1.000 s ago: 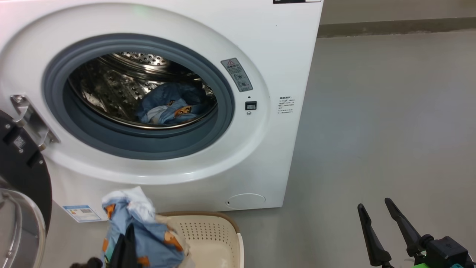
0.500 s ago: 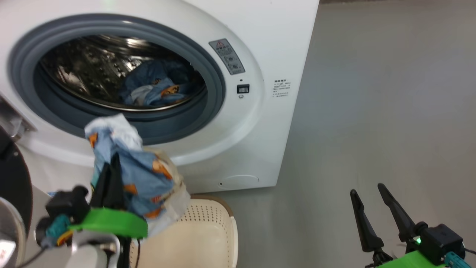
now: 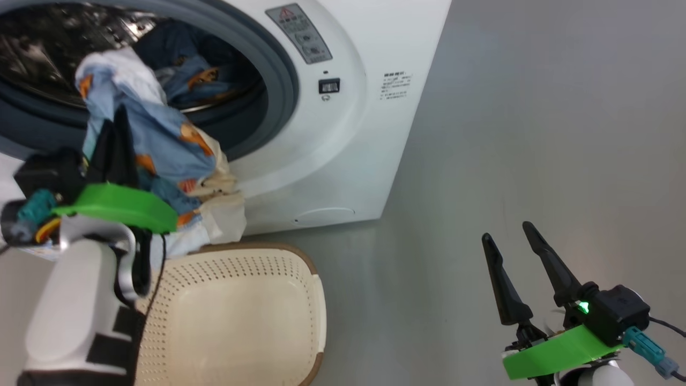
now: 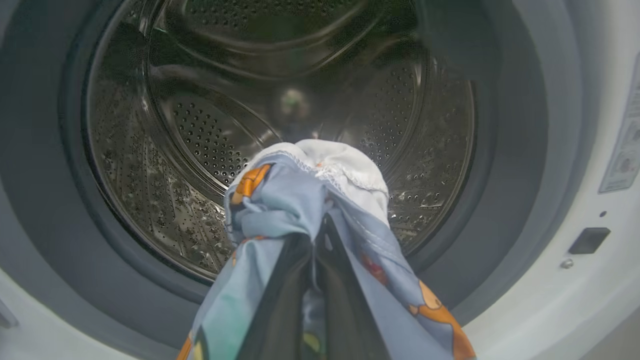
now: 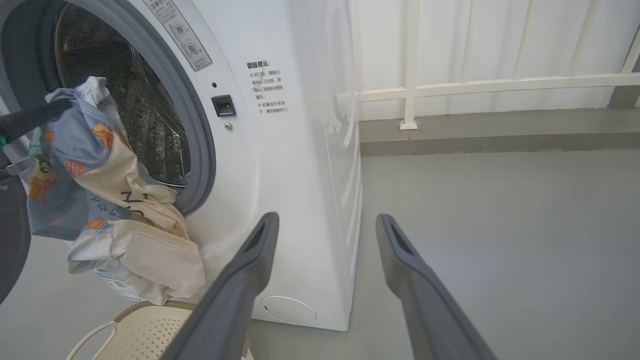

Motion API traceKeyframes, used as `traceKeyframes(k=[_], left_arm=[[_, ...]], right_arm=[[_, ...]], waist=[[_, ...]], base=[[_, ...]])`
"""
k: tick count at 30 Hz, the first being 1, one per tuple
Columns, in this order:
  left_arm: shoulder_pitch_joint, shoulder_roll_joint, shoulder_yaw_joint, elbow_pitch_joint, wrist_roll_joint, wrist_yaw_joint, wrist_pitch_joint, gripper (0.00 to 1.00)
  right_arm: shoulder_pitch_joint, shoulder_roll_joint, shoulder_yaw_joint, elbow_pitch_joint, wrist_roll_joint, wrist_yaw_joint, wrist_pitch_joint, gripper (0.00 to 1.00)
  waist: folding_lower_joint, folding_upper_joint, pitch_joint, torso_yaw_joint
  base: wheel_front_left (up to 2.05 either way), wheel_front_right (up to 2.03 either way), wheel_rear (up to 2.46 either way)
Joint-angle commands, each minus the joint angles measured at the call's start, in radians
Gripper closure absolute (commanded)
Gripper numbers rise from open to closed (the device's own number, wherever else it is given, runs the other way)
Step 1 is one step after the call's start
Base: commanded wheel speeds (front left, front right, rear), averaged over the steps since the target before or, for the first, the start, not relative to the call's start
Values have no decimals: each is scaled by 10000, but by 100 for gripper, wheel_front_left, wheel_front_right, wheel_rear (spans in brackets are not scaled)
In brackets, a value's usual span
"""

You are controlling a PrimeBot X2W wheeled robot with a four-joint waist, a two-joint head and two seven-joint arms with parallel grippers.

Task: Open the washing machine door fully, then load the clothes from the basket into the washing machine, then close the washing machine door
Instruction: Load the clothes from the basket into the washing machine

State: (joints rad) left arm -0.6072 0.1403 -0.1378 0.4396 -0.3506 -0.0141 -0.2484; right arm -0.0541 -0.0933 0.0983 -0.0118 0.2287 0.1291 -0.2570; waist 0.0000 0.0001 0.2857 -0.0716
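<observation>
My left gripper (image 3: 119,115) is shut on the clothes (image 3: 155,134), a light blue printed garment bunched with a cream one. It holds them up in front of the washing machine's (image 3: 353,134) open mouth. In the left wrist view the clothes (image 4: 295,200) wrap the fingers, with the steel drum (image 4: 200,125) straight ahead. Another blue garment (image 3: 198,75) lies inside the drum. The cream basket (image 3: 257,247) sits on the floor below, and the hanging cloth's cream tail reaches its rim. The black rim of the washing machine door (image 5: 10,240) shows at the left edge, swung open. My right gripper (image 3: 505,231) stands open and empty over the floor to the right.
Grey floor (image 3: 536,107) stretches to the right of the machine. A white railing (image 5: 410,90) on a low kerb runs behind it. The grey rubber gasket (image 4: 515,150) rings the drum mouth, and a round white flap (image 3: 324,215) sits low on the machine's front.
My left gripper has carried the clothes from above the basket across to the drum mouth. The head camera has tilted down and shifted. The right gripper stays open.
</observation>
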Motion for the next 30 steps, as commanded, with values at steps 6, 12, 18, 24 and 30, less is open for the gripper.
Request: traceKeyframes(k=[6,12,18,24,30], left_arm=[[-1382,564,597,548,321,-163,-129,100],[-2297,670,859,1257,687,-259,-131,100],[-3229,799,1107,1802,1008,-365,-132,100],[-4281,964,1283,2281,1312,-426,-133,100],[-5087,1022,1429,2553,1562,-432,-133,100]], right_arm=[[-586,37,448,-199,-141,16,-48,0],[-861,75,642,-144,-161,16,-48,0],[-1170,138,786,-164,-164,16,-48,0],[-1445,201,943,-207,-186,16,-48,0],[-1696,237,1075,-247,-224,16,-48,0]], waist=[[0,-1,1080,-457],[0,-1,1560,-684],[0,-1,2132,-948],[0,-1,2718,-1157],[0,-1,3206,-1317]], base=[[0,0,0],[0,0,0],[0,0,0],[0,0,0],[0,0,0]])
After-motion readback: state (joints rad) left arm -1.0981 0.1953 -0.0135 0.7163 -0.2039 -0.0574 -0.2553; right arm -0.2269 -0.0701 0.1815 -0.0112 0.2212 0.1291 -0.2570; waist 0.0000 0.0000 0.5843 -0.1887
